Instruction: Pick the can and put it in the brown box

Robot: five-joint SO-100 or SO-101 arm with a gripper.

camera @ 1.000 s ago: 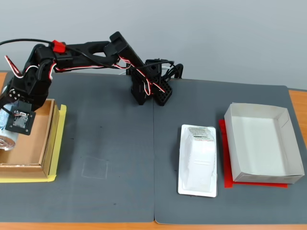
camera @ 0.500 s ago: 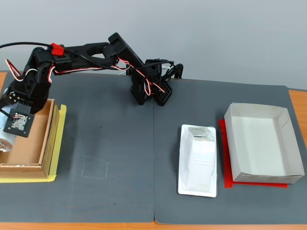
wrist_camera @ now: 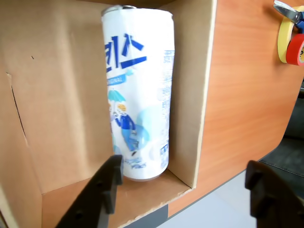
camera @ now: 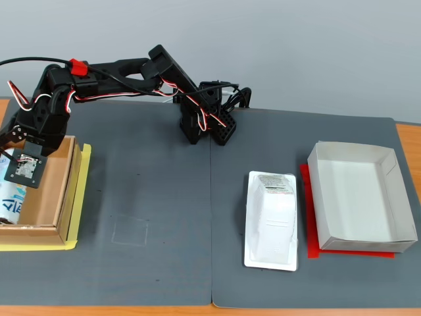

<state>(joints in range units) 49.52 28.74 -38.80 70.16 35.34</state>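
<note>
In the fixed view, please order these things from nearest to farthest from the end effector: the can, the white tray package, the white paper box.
1. The can: at the far left, lying in the brown box, just below the end effector.
2. The white tray package: right of centre on the dark mat.
3. The white paper box: at the far right, over red.

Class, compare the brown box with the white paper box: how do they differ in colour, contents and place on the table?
The brown box is plain brown cardboard; the white paper box is white with red beneath it. The brown box holds the can, lying on its side; the white paper box is empty. In the fixed view the brown box sits at the left edge, the white one at the right. Both are open-topped and shallow.
</note>
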